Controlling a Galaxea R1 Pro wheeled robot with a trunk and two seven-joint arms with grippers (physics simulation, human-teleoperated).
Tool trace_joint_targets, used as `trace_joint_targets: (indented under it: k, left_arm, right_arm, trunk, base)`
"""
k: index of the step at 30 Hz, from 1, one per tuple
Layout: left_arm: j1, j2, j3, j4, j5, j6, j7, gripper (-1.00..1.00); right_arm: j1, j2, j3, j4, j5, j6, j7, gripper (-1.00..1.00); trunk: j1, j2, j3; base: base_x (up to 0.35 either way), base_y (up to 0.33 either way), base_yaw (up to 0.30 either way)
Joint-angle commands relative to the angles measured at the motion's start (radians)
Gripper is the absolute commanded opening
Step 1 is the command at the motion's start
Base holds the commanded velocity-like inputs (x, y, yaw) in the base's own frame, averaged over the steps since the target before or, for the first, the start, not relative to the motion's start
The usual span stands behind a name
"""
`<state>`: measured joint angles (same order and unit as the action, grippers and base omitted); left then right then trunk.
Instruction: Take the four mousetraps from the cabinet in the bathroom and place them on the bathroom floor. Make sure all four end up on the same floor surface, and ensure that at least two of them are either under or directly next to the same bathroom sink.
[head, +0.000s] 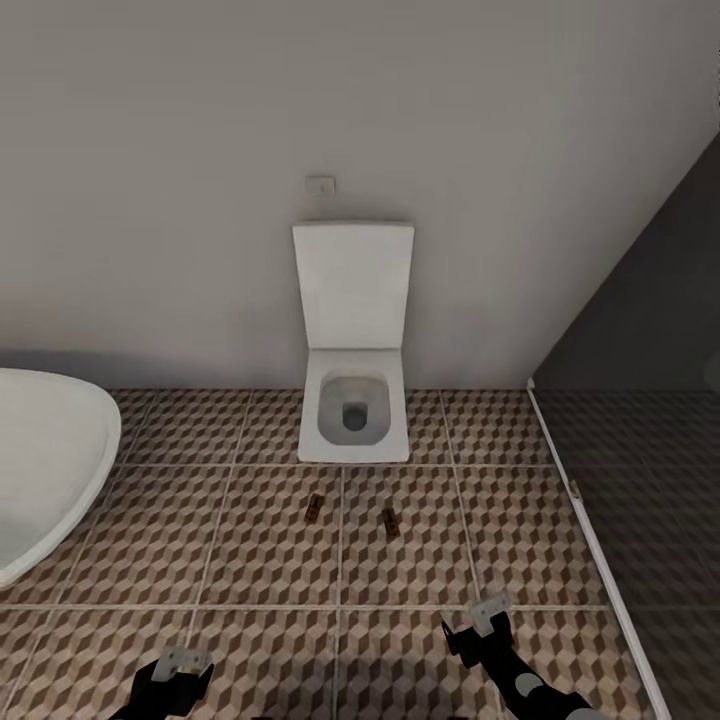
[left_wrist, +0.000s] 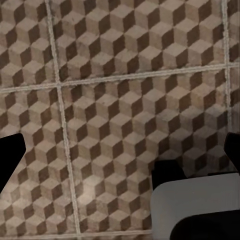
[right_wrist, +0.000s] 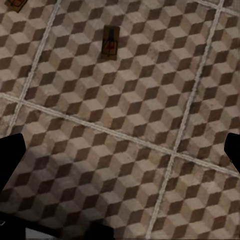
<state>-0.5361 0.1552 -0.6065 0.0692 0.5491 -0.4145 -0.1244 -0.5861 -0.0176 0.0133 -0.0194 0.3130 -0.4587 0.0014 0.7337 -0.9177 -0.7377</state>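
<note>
The white bathtub (head: 45, 470) curved in left of the toilet (head: 354, 400). Two mousetraps (head: 314, 509) (head: 390, 519) lay on the bathroom floor (head: 200, 540) just before the toilet, apart. Left claw (head: 180, 665) and right claw (head: 484, 618) hung empty, jaws apart. Judged: traps belong beside a sink, so approach low, squarely. The shower tray (head: 650, 520) bounded the toilet's right.

A white square toilet (head: 353, 400) stands against the pale wall (head: 180, 150), lid raised, a small flush plate (head: 320, 185) above it. A white bathtub (head: 45, 460) curves left; a dark shower enclosure (head: 650, 420) stands right.
</note>
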Motion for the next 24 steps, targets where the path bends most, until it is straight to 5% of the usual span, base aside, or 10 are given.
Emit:
trace_joint_targets:
  k: [1, 24]
  left_arm:
    - [-0.001, -0.001, -0.006, 0.004, 0.011, -0.005, -0.009, 1.00]
    - [0.004, 0.019, -0.003, 0.008, 0.014, -0.003, -0.008, 1.00]
  right_arm:
    - [0.002, 0.000, 0.001, 0.001, -0.005, -0.003, 0.000, 1.00]
    - [0.042, 0.013, 0.001, 0.000, -0.032, 0.069, -0.001, 1.00]
  trunk:
    - [-0.004, 0.007, 0.003]
    - [-0.092, 0.168, 0.075]
  base:
    - [0.000, 0.000, 0.000]
    - [0.000, 0.000, 0.000]
